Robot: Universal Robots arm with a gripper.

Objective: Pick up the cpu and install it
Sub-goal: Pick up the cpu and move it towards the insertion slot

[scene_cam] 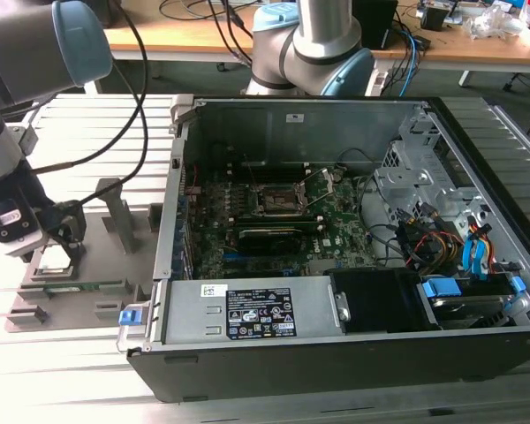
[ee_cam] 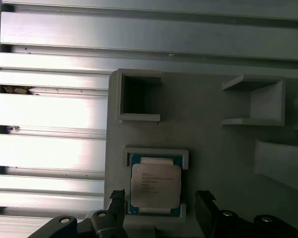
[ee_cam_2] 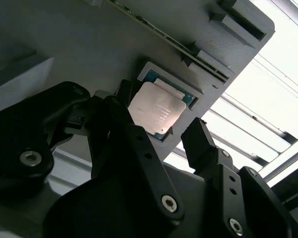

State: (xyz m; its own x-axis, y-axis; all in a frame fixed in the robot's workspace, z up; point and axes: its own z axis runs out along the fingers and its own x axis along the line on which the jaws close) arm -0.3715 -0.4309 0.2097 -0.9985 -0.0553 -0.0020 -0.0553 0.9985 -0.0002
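At the exterior view's left, the robot arm bends down over a grey holder tray (scene_cam: 35, 314) that lies on a slatted metal counter (scene_cam: 79, 375), beside an open computer case (scene_cam: 336, 305). The gripper (scene_cam: 60, 237) hangs low over the tray.

Both wrist views look down past the gripper (ee_cam: 159, 195) at the cpu (ee_cam: 155, 184). It is a small square chip with a pale metal top and a thin green-blue border. It lies flat, top up, in a shallow square recess of the tray (ee_cam: 218, 148). In the second wrist view the cpu (ee_cam_2: 156, 111) sits between the two black fingers (ee_cam_2: 198, 144) of the gripper (ee_cam_2: 159, 111). A long green memory stick (ee_cam_2: 159, 32) lies in its own slot nearby.

The gripper is spread wide, with one finger on each side of the chip and nothing pinched. The fingertips look near the recess walls but apart from the chip's edges. How far above the chip they hang cannot be told.

This looks like the pick-up step, at the point of lining up. The cpu has not been lifted, and the dark socket (scene_cam: 280, 199) on the board inside the case is well apart from it.

By my judgement, a sound grasp here calls for keeping the fingers centred and square to the chip. They should meet only its thin opposite edges and stay clear of the recess rim. The squeeze should be light, so the chip stays flat.
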